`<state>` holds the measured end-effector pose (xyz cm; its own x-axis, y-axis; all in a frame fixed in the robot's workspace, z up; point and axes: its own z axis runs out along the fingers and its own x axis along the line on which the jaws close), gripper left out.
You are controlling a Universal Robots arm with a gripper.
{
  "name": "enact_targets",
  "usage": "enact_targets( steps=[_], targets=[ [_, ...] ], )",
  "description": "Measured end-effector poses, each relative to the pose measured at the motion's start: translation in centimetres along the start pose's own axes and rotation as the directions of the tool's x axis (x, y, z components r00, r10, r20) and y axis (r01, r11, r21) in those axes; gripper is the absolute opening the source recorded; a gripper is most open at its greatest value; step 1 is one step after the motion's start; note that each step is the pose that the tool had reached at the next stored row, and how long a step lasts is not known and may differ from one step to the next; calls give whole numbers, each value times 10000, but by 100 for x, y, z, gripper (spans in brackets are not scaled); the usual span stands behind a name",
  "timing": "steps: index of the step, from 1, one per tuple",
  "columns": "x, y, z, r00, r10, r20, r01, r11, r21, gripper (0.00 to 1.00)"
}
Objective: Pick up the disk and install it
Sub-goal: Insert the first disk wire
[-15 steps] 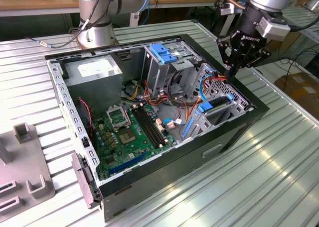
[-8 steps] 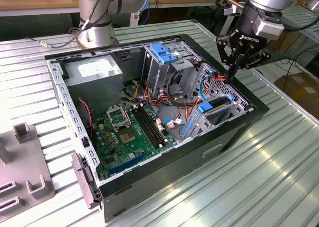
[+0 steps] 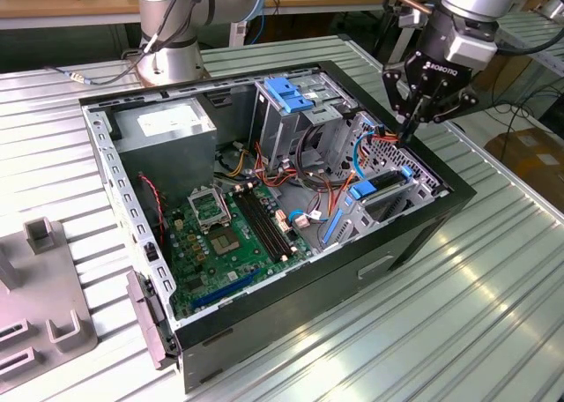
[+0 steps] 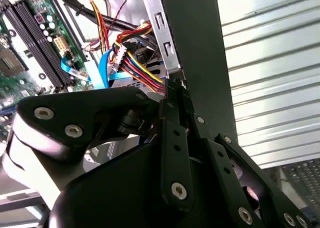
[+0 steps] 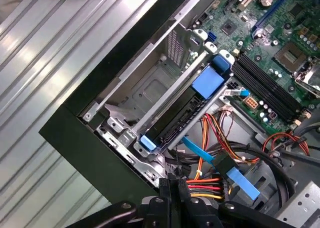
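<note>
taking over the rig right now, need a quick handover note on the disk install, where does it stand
Gripper: the black two-finger gripper is nearly shut and holds a bundle of cables. Its tips are down around the bundle of red, yellow and orange cables inside the open black computer case.
Disk: the flat dark-metal disk with blue plastic rails sits in the grey metal drive bay by the case wall, apart from the gripper.
Done: judging by where it lies, the disk is in the bay.
Left: I cannot tell whether it is fully seated.
</note>
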<state>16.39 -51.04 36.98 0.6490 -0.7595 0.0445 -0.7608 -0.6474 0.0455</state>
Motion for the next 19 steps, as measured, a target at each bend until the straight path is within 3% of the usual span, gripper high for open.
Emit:
enact_targets(
  steps=[2,6,11,15,17,18,19],
  targets=[
    [0,0,1,9980,632,28,-632,9980,-29,17],
    [0,0,2,9911,1332,58,-1331,9911,-63,17],
    [0,0,4,9745,2242,91,-2241,9745,-111,17],
    [0,0,6,9558,2938,115,-2936,9558,-151,17],
    [0,0,8,9445,3282,126,-3279,9445,-171,17],
    [0,0,9,9299,3676,137,-3673,9299,-196,17],
    [0,0,10,9197,3925,144,-3921,9197,-211,17]
  ],
)
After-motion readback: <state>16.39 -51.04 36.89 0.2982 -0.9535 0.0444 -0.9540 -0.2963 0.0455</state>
